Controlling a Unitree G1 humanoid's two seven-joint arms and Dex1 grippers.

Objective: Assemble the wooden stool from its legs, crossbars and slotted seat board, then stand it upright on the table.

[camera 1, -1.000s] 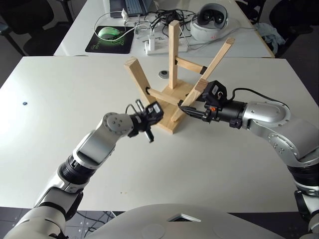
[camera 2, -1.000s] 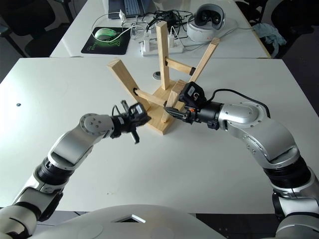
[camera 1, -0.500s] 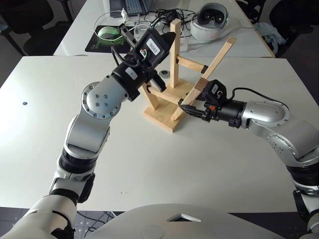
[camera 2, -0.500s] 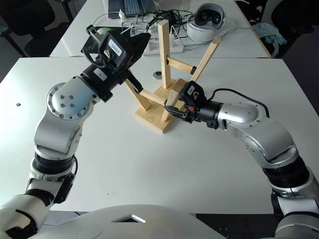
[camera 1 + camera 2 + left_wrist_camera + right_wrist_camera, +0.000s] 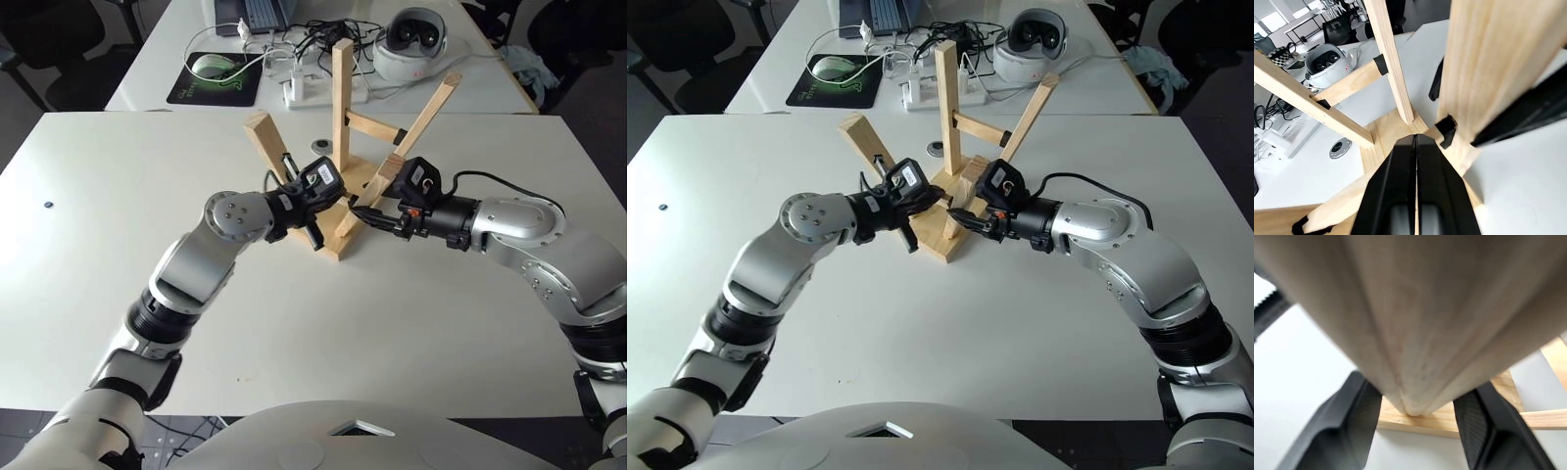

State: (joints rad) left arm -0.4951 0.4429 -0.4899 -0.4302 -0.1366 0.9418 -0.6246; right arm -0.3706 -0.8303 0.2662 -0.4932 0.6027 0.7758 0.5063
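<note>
The wooden stool (image 5: 345,186) sits upside down on the white table (image 5: 147,196), seat board down, with its legs and crossbars pointing up. My left gripper (image 5: 331,199) is at the stool's left side, low between the legs. It is shut with nothing in it, and in the left wrist view its fingertips (image 5: 1415,147) point at the seat board (image 5: 1391,129). My right gripper (image 5: 370,213) comes in from the right and is shut on the near leg (image 5: 1415,333), well above the seat board.
A round grommet (image 5: 321,147) lies in the table just behind the stool. The table beyond holds a mouse on a dark pad (image 5: 216,76), a power strip with cables (image 5: 304,88) and a white headset (image 5: 416,39). Open tabletop lies in front and to the left.
My left arm was low in front of the stool, swung up high over its left leg, then came down with the gripper between the legs. The right gripper kept its hold on the leg.
</note>
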